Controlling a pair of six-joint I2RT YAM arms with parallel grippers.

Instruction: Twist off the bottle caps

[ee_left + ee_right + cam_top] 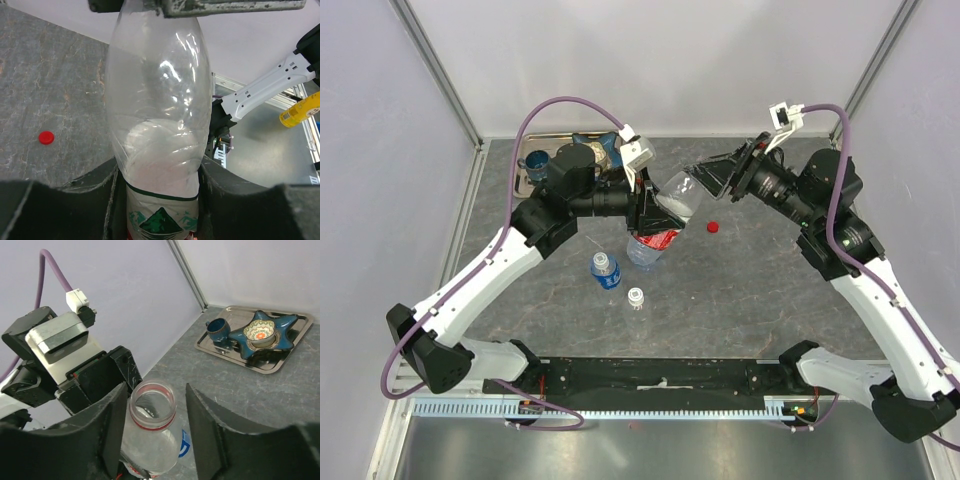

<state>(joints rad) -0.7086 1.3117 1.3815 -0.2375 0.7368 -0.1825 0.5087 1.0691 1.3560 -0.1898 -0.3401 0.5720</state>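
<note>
**Red cap off, two bottles left to open**

The left fingers point(75, 205) are clamped on the body of the red-labelled bottle point(660, 225). They hold it tilted above the middle of the tabletop point(750, 290), open mouth toward the right arm. The right fingers point(107, 430) stand parted on either side of that bare neck, gripping nothing. The red cap point(713, 226) lies loose on the tabletop near the bottle's mouth, so this bottle looks finished.

To close the step cleanly, I'd draw the right arm straight back off the neck without brushing it. Then the left arm can stand the bottle upright on a bare patch, apart from the loose cap and the standing pair, before letting go.

I count three bottles: the held one, a blue-labelled bottle point(605, 270) and a smaller white-capped bottle point(636, 298), both upright with caps on. That makes three caps, one off. One metal tray point(287, 347) carries one dark blue mug point(218, 330) and one blue star-shaped dish point(260, 335).
</note>
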